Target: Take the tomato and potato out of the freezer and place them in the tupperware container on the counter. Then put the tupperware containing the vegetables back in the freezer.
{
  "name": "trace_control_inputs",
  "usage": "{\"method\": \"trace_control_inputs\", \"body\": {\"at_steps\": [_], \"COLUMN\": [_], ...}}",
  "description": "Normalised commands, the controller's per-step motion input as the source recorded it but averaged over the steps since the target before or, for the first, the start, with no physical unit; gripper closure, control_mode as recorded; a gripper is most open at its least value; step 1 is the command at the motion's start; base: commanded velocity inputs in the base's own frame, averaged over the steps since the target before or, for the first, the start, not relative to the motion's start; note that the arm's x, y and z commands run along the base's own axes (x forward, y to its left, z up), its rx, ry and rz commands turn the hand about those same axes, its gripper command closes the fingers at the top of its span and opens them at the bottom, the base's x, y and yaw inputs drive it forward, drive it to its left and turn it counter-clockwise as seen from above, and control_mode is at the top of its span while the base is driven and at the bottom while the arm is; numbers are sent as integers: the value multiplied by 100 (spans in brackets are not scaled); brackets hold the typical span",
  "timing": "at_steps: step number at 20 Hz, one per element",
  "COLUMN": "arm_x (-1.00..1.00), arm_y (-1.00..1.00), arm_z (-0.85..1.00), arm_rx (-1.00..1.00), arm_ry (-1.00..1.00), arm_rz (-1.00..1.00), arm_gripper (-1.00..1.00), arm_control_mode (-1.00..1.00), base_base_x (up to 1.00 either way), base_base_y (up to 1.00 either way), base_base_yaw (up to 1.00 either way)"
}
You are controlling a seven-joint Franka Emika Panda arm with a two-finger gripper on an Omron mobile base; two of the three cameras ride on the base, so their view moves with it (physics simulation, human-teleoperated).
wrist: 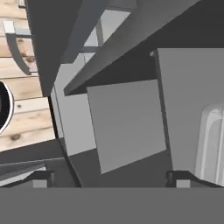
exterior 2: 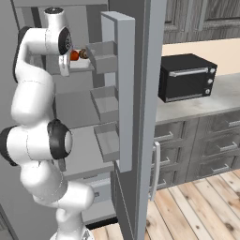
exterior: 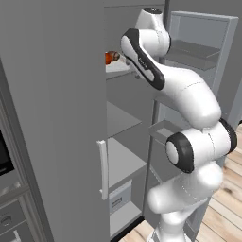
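My claw (wrist: pixel 111 177) stands released, its tips wide apart at 6 o'clock in the hand view, grasping nothing. Beyond my arm the freezer (exterior: pixel 61 118) is open, its door (exterior 2: pixel 133 117) swung out. On an upper shelf (exterior: pixel 117 68) sits the tomato (exterior: pixel 111 57), at 11 o'clock. Farther right, the toaster oven (exterior 2: pixel 186 77) rests on the bench (exterior 2: pixel 206 105).

You had flat, even rendered light with no glare. The freezer (exterior: pixel 56 118) interior sat dimmer, shadows stayed soft, and all views looked slightly coarse, with blocky edges.
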Motion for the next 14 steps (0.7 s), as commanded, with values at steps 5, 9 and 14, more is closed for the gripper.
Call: {"method": "trace_control_inputs", "body": {"at_steps": [5, 9, 14], "arm_x": [-100, -100, -100], "arm_y": [-15, -11, -10], "arm_z": [0, 15, 30], "arm_rx": [0, 1, 4], "arm_ry": [-15, -3, 0], "arm_rz": [-1, 0, 0], "arm_gripper": [-100, -100, -100], "arm_control_mode": [-100, -100, -100], "base_base_x": [0, 0, 0], "base_base_y": [0, 0, 0], "base_base_yaw": [0, 0, 0]}}
